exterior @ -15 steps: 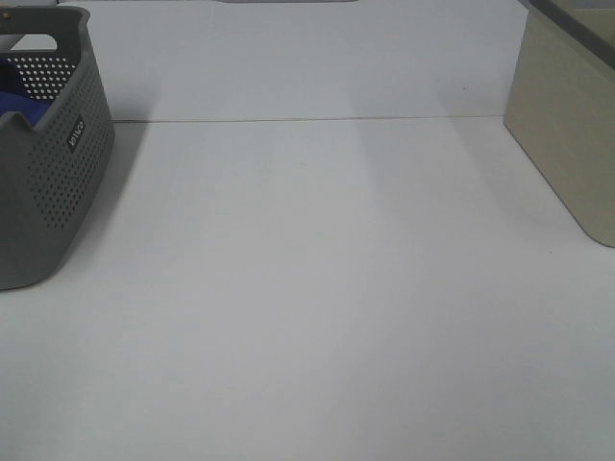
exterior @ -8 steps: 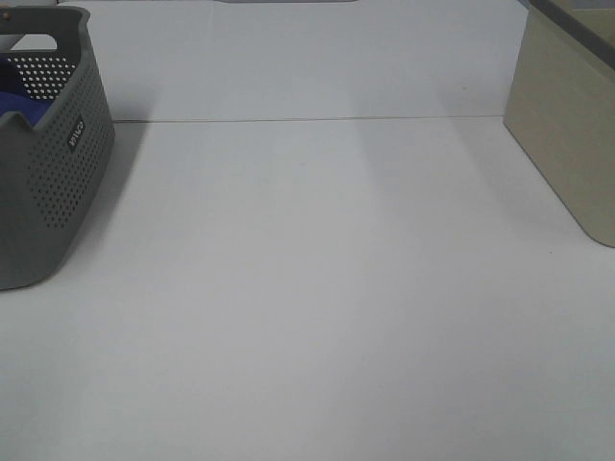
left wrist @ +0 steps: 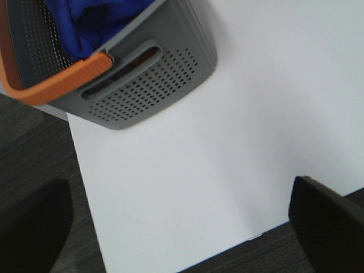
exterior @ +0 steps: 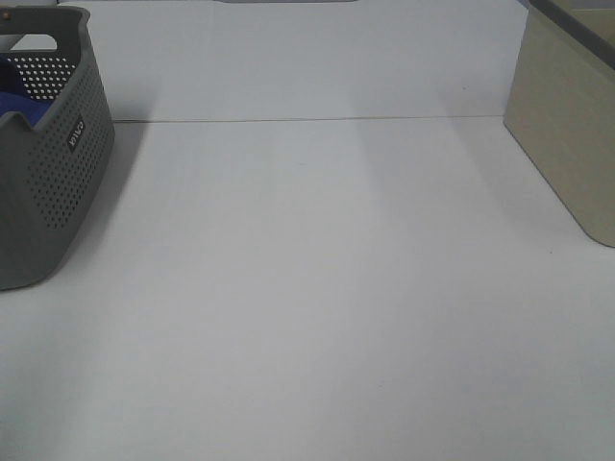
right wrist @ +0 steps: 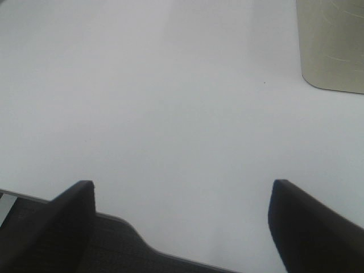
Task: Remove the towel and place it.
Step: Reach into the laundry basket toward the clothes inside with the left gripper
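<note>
The royal-blue towel point(exterior: 19, 104) lies bunched inside the grey perforated basket point(exterior: 58, 182) at the table's far left. In the left wrist view the towel point(left wrist: 96, 23) fills the basket point(left wrist: 142, 85), which has an orange rim. My left gripper point(left wrist: 182, 227) hovers open over the table's near edge, apart from the basket, with nothing between its dark fingers point(left wrist: 330, 227). My right gripper point(right wrist: 182, 222) is open too, above the table's front edge, its fingers point(right wrist: 307, 227) wide apart and empty. Neither gripper appears in the exterior high view.
A beige box point(exterior: 567, 125) stands at the right side of the white table point(exterior: 317, 288); the right wrist view shows it too, as the box point(right wrist: 333, 45). Dark floor point(left wrist: 34, 170) lies beyond the table's edge.
</note>
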`<state>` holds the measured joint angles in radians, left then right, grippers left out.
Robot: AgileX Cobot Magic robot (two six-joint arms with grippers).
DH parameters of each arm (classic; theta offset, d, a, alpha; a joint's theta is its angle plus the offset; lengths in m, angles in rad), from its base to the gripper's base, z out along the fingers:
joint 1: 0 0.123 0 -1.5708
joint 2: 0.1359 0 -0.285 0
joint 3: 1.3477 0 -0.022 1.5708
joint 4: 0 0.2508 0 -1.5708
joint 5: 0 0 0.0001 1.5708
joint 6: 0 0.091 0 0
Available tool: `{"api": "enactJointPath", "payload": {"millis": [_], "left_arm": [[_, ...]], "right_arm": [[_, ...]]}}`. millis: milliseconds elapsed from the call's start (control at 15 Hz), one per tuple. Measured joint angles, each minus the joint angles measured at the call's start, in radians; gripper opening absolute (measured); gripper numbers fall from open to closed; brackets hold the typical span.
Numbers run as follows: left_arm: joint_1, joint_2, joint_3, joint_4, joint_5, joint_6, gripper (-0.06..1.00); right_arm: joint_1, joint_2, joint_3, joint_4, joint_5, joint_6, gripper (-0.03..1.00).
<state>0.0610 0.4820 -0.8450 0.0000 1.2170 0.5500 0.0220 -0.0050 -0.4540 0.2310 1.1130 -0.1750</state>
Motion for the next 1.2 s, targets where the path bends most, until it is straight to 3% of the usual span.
{"api": "enactJointPath", "payload": {"millis": [467,733,800,867,1200], "left_arm": [[0.000,0.608,-0.405,0.106,-0.002,0.272,0.97],[0.000,0.907,-0.636,0.254,-0.003,0.372,0.97],[0.000,1.066,-0.768,0.338,-0.003,0.393,0.97],[0.000,1.150,-0.837,0.360,-0.003,0.411,0.97],[0.000,1.445,-1.019,0.368,-0.006,0.492,0.97]], "right_arm": [[0.000,0.000,0.000,0.000,0.000,0.000,0.81],[0.000,0.000,0.000,0.000,0.000,0.000,0.81],[0.000,0.000,0.000,0.000,0.000,0.000,0.81],[0.000,0.000,0.000,0.000,0.000,0.000,0.81],[0.000,0.000,0.000,0.000,0.000,0.000,0.81]]}}
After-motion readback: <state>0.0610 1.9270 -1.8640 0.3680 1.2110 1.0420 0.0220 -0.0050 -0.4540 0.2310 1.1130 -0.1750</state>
